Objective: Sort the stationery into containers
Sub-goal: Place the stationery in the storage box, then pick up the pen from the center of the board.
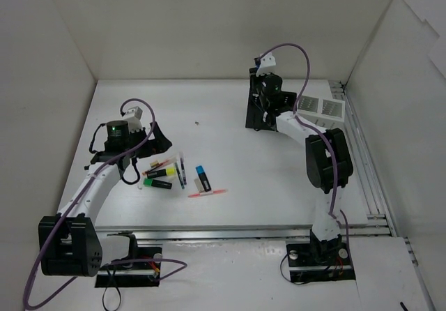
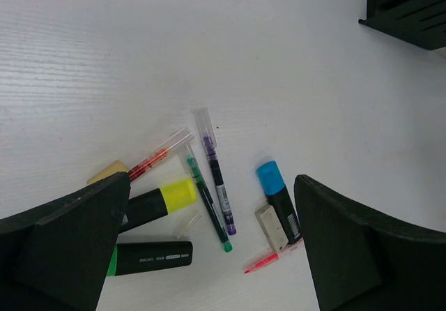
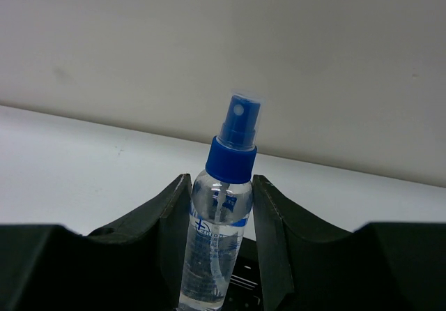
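Toward the bench's far right edge, your right gripper [image 3: 220,189] clamps the clear bottle [image 3: 217,236] upright over the black box [image 1: 252,118]. Placing step: lower, then release. Left gripper [image 2: 212,210] gapes wide above the pens [image 2: 217,180], midway between near and far edges, left of centre.

Pair of manipulators, left arm [image 1: 97,185] and right arm [image 1: 324,161]: white tubular links between black boxy joint housings, each mounted on a black base plate [image 1: 296,272]. A purple cable [image 1: 286,44] runs in loops along each arm to a small white camera block [image 1: 267,61] at the wrist, and a green indicator light [image 1: 111,126] sits on the left wrist housing. The pincer fingers [image 2: 70,248] are matt black, broad and wedge-shaped.
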